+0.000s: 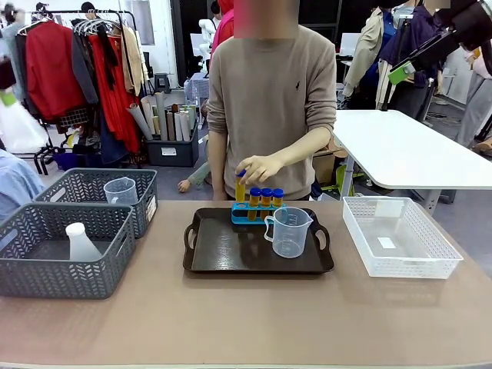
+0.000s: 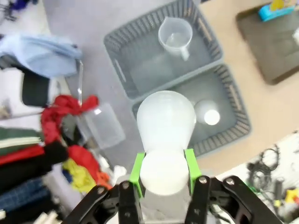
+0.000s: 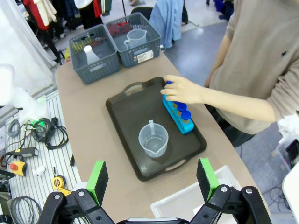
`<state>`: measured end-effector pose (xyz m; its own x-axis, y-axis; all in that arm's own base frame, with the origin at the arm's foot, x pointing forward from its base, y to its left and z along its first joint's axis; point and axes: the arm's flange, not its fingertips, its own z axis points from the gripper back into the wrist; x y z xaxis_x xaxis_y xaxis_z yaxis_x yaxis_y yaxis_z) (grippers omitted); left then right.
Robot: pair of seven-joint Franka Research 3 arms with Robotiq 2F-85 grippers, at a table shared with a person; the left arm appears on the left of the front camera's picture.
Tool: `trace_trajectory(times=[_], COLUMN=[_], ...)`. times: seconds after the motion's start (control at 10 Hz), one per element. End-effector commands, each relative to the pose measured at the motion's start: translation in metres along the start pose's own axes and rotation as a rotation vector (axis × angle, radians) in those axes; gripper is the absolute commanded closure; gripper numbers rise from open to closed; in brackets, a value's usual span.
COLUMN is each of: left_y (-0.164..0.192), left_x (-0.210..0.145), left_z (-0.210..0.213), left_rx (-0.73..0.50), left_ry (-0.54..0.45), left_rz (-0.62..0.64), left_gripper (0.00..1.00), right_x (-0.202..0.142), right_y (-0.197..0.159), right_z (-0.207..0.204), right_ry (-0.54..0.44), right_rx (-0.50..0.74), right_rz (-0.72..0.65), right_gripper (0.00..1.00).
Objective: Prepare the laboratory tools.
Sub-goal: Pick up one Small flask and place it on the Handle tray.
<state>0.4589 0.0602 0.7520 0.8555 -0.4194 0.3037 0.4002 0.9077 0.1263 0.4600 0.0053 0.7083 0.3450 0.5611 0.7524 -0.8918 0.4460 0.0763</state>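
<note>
My left gripper (image 2: pixel 163 173) is shut on the neck of a frosted white conical flask (image 2: pixel 166 119), held high over the grey baskets' left edge; the same flask (image 1: pixel 18 127) shows at the front view's left edge. A second flask (image 1: pixel 81 243) stands in the near grey basket (image 1: pixel 46 280). One clear handled beaker (image 1: pixel 121 190) sits in the far grey basket (image 1: pixel 142 184), another beaker (image 1: pixel 289 231) on the dark tray (image 1: pixel 223 257). Three blue-capped tubes of yellow liquid (image 1: pixel 265 197) stand in a blue rack. The person's hand (image 1: pixel 260 168) holds one more tube (image 1: pixel 241 184) over it. My right gripper (image 3: pixel 153 179) hangs open, high above the table's right side.
An empty white mesh basket (image 1: pixel 400 257) stands right of the tray. A white table (image 1: pixel 407 150) lies behind on the right. Clothes racks and bins stand at the back left. Cables and tools lie on a bench (image 3: pixel 28 140) beside the table. Bare tabletop (image 1: pixel 246 315) stretches along the front.
</note>
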Motion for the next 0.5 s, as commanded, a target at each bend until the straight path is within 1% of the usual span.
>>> trace_trajectory(times=[0.0,0.1,0.2,0.3,0.4], left_y=[-0.001,-0.002,0.001,-0.016,-0.016], left_x=[0.018,0.023,0.025,0.018,0.018], left_z=[0.027,0.039,0.035,0.035,0.035], left_rx=[-0.001,0.01,-0.03,0.017,0.017], left_ry=[-0.036,-0.046,-0.028,-0.045,-0.045], left_rz=[-0.119,-0.137,-0.148,-0.106,-0.106], left_gripper=[1.0,1.0,1.0,1.0,1.0], right_x=[0.001,0.001,0.001,0.001,0.001], right_y=[0.002,0.002,0.002,0.002,0.002], right_z=[0.0,0.0,0.0,0.0,0.0], right_ry=[-0.005,-0.005,-0.005,-0.005,-0.005], right_rx=[0.003,0.003,0.003,0.003,0.003], right_rz=[0.004,0.004,0.004,0.004,0.004], right_gripper=[0.0,0.0,0.0,0.0,0.0])
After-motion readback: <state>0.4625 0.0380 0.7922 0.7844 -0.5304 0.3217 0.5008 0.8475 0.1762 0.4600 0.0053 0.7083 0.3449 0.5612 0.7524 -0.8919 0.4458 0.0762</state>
